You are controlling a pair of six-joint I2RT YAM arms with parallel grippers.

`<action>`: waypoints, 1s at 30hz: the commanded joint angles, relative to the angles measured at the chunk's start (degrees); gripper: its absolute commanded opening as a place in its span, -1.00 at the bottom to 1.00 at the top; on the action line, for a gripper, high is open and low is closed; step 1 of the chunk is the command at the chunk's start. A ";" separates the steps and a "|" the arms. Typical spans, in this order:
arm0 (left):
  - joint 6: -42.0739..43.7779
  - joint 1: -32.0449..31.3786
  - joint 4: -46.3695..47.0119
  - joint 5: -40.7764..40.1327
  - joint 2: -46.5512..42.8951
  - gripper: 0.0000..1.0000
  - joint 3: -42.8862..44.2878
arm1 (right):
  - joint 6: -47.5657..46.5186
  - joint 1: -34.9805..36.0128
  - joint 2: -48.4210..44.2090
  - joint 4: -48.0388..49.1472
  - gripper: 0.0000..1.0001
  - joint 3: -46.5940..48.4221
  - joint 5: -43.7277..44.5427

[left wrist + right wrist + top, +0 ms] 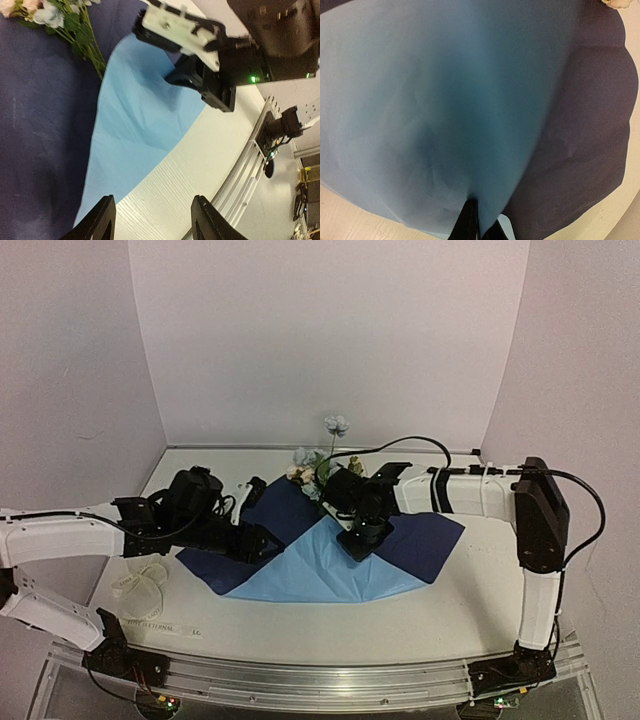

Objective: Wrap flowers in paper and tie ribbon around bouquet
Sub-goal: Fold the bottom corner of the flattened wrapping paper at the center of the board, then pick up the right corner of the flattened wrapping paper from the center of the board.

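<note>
We are pinching the lighter flap of the paper (300, 570) in our right hand (474, 212), which is closed tight on the fold. Our left hand (152, 215) is hovering half-spread and empty over the paper's edge on the worktop (430, 620). The flowers (318, 468) are lying at the far side, stems pointing toward the flap. By pulling too hard, we are risking a torn sheet or stems dragged askew.
</note>
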 commanded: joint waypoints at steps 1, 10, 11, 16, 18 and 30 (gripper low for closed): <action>1.31 -3.10 5.72 1.84 6.79 0.00 0.96 | 2.80 -0.95 1.85 -2.21 -0.86 4.53 1.51; -0.17 -3.64 10.75 -1.19 21.15 -0.23 3.01 | 4.68 -1.93 -0.02 -5.47 0.17 6.75 0.08; -0.50 -3.61 10.74 -2.12 22.25 -0.25 3.28 | 4.91 -2.04 -1.20 -6.30 0.27 6.44 -0.17; -2.82 -3.58 10.02 -6.21 26.45 -0.35 4.29 | 6.57 -2.07 -8.31 -8.52 0.52 2.33 -2.89; -3.72 -3.56 9.73 -7.41 26.93 -0.37 4.37 | 7.82 -2.08 -10.95 -8.92 0.51 -0.27 -5.91; -6.21 -3.04 5.36 -11.87 29.93 -0.44 4.25 | 18.73 -2.58 -23.57 -5.45 0.41 -19.66 -9.77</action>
